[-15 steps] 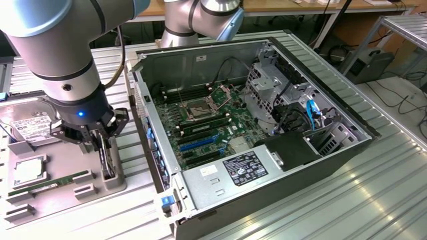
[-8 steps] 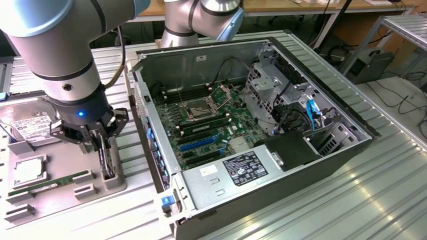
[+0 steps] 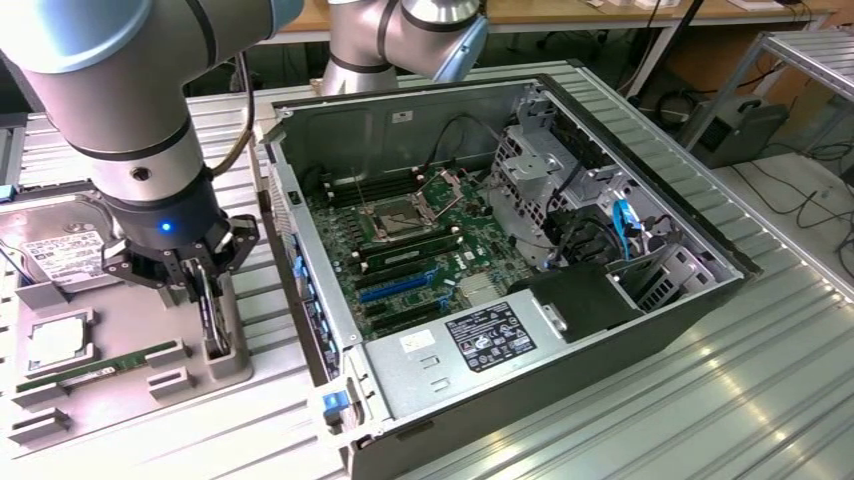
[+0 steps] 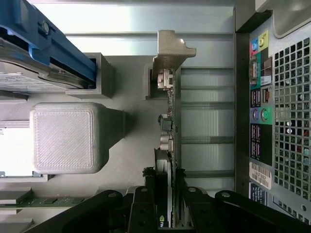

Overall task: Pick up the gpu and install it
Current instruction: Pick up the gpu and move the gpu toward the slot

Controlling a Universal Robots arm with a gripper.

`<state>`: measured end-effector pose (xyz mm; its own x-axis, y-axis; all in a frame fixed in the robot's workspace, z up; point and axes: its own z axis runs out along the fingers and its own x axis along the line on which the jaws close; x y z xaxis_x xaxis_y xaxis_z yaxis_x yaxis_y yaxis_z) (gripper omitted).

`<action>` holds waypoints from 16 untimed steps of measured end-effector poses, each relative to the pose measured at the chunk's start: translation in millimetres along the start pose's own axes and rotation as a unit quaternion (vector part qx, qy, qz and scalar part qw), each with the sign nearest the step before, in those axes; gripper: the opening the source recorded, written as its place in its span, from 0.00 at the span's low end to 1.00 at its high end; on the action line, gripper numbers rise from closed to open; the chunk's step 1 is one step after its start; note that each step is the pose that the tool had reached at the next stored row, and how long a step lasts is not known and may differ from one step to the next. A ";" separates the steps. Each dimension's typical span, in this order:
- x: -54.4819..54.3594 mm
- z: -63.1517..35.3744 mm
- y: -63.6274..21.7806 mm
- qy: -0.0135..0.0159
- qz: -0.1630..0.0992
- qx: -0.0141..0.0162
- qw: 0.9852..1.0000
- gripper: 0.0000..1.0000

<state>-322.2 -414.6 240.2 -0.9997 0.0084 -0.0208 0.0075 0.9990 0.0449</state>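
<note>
Exterior view, starting at its left: we count one hard drive (image 3: 54,250), one processor chip (image 3: 56,340) and one RAM stick (image 3: 100,367) lying in the grey tray (image 3: 174,385) on the table (image 3: 747,400). At the tray's right edge one gpu (image 3: 211,318) stands on edge in its slot, and the jaws pinch it from both sides. Just right of it rises one open computer case (image 3: 587,370). From the wrist we see one grey post (image 4: 170,48) to the left of the card.

I work over a ribbed metal bench (image 3: 747,400); on it the open computer case (image 3: 534,400); at its nine o'clock in the exterior view, the grey parts tray (image 3: 100,400).
</note>
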 end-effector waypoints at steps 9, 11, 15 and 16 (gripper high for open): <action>-0.3 -13.4 0.6 0.000 -0.001 -0.002 1.000 0.26; -0.5 -21.9 1.0 0.000 -0.001 -0.002 1.000 0.26; -0.9 -40.4 1.8 0.000 -0.001 -0.003 1.000 0.26; -1.0 -44.6 2.0 0.000 -0.001 -0.003 1.000 0.26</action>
<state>-322.1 -414.6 284.9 -0.9998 0.0062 -0.0208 0.0051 0.9987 0.0501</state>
